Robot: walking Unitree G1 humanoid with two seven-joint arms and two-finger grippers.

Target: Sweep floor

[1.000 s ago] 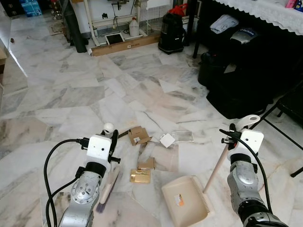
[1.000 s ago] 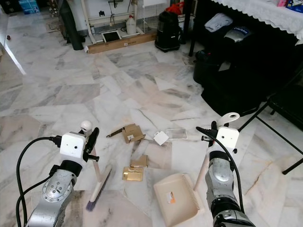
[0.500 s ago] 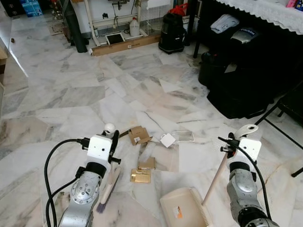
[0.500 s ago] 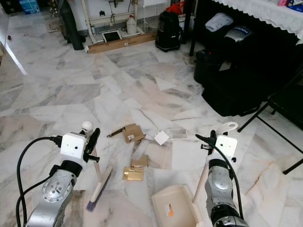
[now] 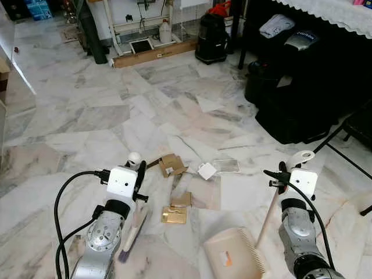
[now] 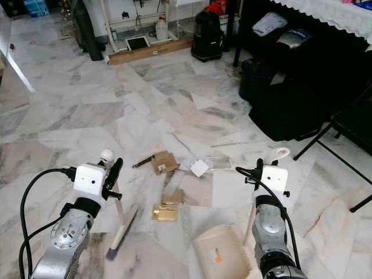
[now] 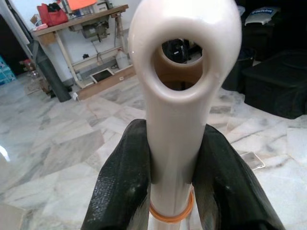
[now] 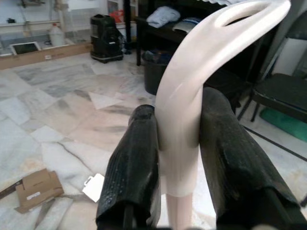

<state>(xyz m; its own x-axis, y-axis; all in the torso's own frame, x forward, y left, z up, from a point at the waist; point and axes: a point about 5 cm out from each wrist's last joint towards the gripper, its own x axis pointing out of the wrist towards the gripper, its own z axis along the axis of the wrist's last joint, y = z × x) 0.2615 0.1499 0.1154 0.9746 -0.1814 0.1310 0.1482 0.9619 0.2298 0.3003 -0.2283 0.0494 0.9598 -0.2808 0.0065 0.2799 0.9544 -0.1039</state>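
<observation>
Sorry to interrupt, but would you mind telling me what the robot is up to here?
It is sweeping litter on the marble floor. The left gripper has its jaws shut on the broom handle, bristles on the floor beside the cardboard scraps. The right gripper is shut on the dustpan handle, with the pan resting on the floor near the scraps, which lie unswept.
</observation>
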